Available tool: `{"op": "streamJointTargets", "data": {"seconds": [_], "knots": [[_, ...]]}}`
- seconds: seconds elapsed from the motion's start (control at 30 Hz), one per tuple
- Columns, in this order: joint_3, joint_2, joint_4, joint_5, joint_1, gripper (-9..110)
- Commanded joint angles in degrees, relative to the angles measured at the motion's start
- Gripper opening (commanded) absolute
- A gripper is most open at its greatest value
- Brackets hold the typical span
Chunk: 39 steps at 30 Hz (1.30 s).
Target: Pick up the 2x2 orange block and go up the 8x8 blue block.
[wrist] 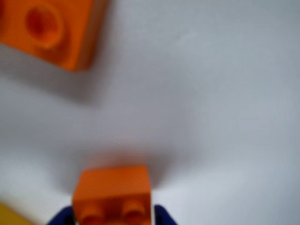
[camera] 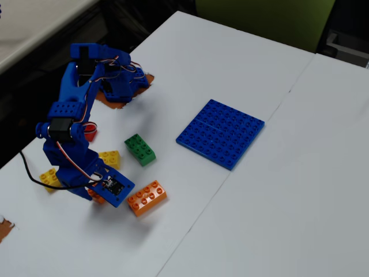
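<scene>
The 2x2 orange block [wrist: 113,193] sits at six o'clock in the wrist view, pinched between the two blue tips of the gripper [wrist: 113,216], which we read as closed on its sides, with the studs facing the camera. In the fixed view we see only an orange sliver [camera: 95,197] under the blue arm [camera: 72,138] near the table's eight o'clock edge, so whether the block is clear of the table [camera: 277,202] we cannot tell. We judge the side grip keeps its underside free for pressing onto studs. The longer orange brick [camera: 147,198] lies just beside it at three o'clock; the green brick [camera: 140,149] and yellow bricks [camera: 109,158] are near. The 8x8 blue block [camera: 221,132] lies well apart toward two o'clock, bare. No containers are present.
</scene>
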Motion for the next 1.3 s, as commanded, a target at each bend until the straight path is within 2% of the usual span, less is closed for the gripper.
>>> {"op": "streamJointTargets", "data": {"seconds": [0.0,0.3,0.6,0.87,1.07,1.27], "knots": [[-2.7,0.4,-0.1,0.4,-0.4,20],[-2.7,0.4,-0.4,1.1,-0.7,0],[-5.0,1.5,1.0,0.8,-1.0,0],[-13.7,5.6,14.3,2.6,-3.1,0],[-13.4,12.7,20.6,9.1,-7.6,0],[-7.0,20.7,21.1,19.0,-14.4,0]]}}
